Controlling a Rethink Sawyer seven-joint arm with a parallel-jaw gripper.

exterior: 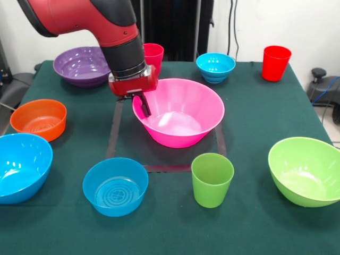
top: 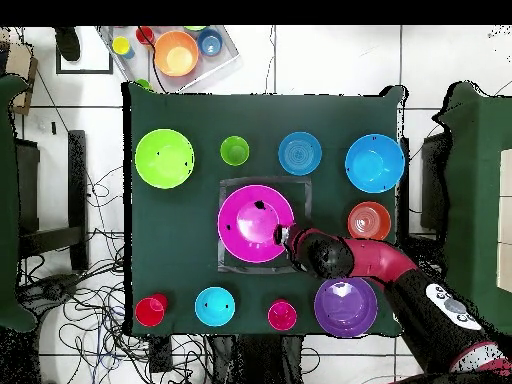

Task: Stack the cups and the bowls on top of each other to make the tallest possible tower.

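Gripper (exterior: 142,104) was at the big pink bowl's (exterior: 183,114) rim, one finger inside; couldn't tell if open, shut or gripping.

Nothing stacked: pink-red cup (exterior: 154,54) just behind gripper, purple bowl (exterior: 79,66) beside the arm, small blue bowl (exterior: 215,67) & red cup (exterior: 275,62) further along the far edge. Orange bowl (exterior: 39,119), two blue bowls (exterior: 115,186), green cup (exterior: 212,179) & lime bowl (exterior: 304,170) spread on the side away from the arm. Dark green cloth table (exterior: 255,133); cables on floor. Arm hid part of the pink-red cup.

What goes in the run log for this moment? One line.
gripper at pink bowl rim | jaws unclear | nothing stacked yet
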